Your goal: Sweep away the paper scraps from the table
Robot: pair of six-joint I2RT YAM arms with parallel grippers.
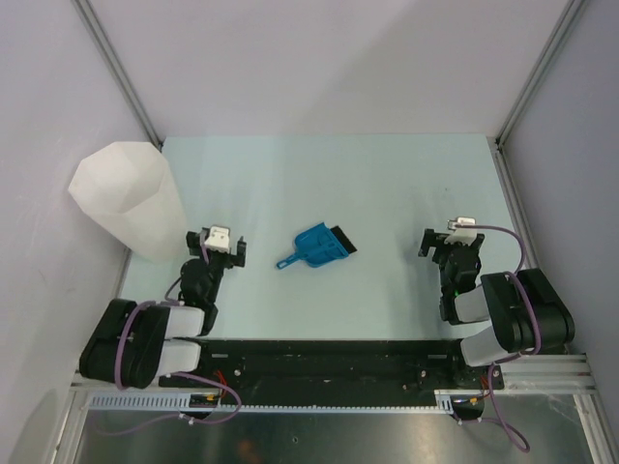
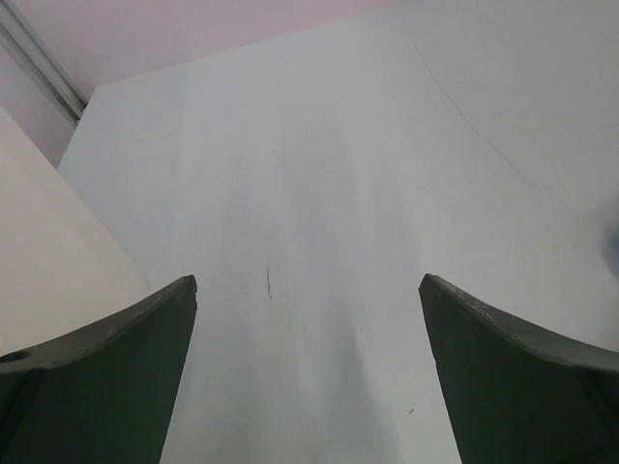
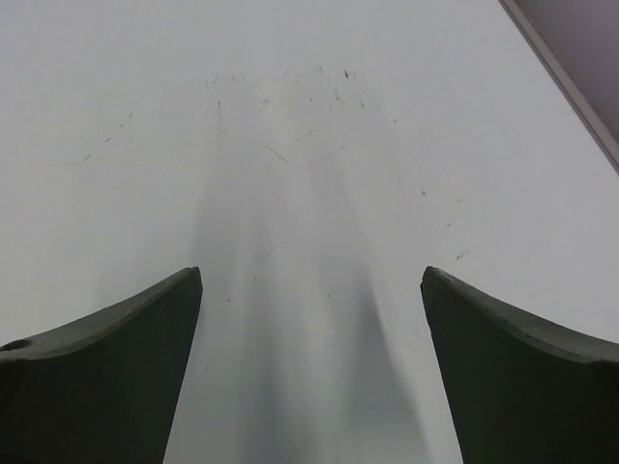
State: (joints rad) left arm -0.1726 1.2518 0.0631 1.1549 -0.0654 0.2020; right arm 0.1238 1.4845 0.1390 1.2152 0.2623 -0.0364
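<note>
no paper scraps are seen on the worktop (image 1: pixel 387 184), so the sweeping is judged done. a blue dustpan (image 1: pixel 315 246) lies at centre, a white bin (image 1: pixel 131 198) at nine o'clock. the left tool (image 2: pixel 308 286) and right tool (image 3: pixel 311 280) are spread wide, empty.

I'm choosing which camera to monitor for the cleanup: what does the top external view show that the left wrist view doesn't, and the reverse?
Only the top external view: the blue dustpan whole, and the right end effector, open. Only the left wrist view: a thin scratch-like mark on the surface between its fingers. Both: the pale table, the white bin and the open left end effector. Neither shows any paper scraps.
</note>
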